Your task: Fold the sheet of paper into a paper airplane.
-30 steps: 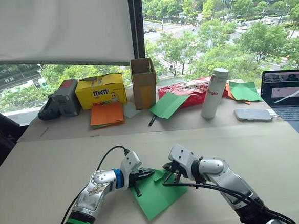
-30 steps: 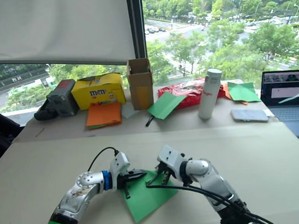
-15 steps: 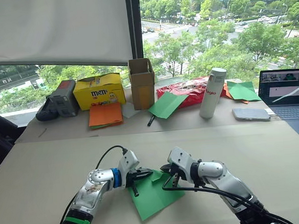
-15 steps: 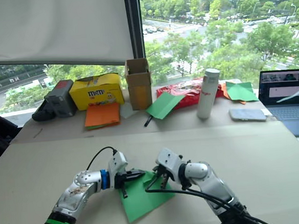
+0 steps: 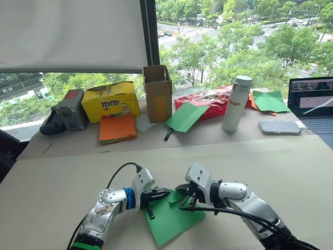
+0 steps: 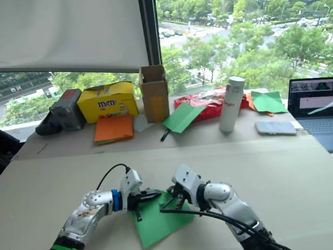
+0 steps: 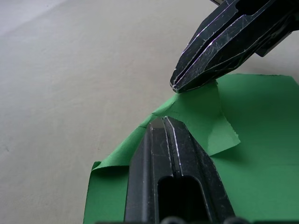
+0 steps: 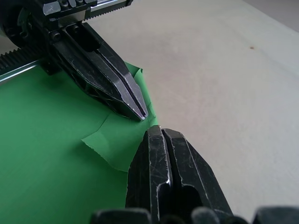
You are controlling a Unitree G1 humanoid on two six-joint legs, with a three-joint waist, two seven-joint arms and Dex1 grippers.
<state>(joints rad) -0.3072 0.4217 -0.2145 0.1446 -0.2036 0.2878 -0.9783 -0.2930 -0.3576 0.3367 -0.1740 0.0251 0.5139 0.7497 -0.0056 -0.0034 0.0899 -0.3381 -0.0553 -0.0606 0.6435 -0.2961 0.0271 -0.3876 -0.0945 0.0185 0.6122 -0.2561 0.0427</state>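
The left gripper (image 7: 163, 122) of two black fingers is pressing its fingers tightly together, pinching the far edge of the thin bright green sheet of paper (image 5: 173, 219), which is lying on the near part of the pale beige table (image 5: 45, 190) between the two arms. A small corner flap of the paper is standing folded up between the two fingertips' meeting points. Just beside it, the right gripper (image 8: 156, 133) is likewise closing its fingers flat against each other, nipping the same raised edge, its tips nearly touching the left one's.
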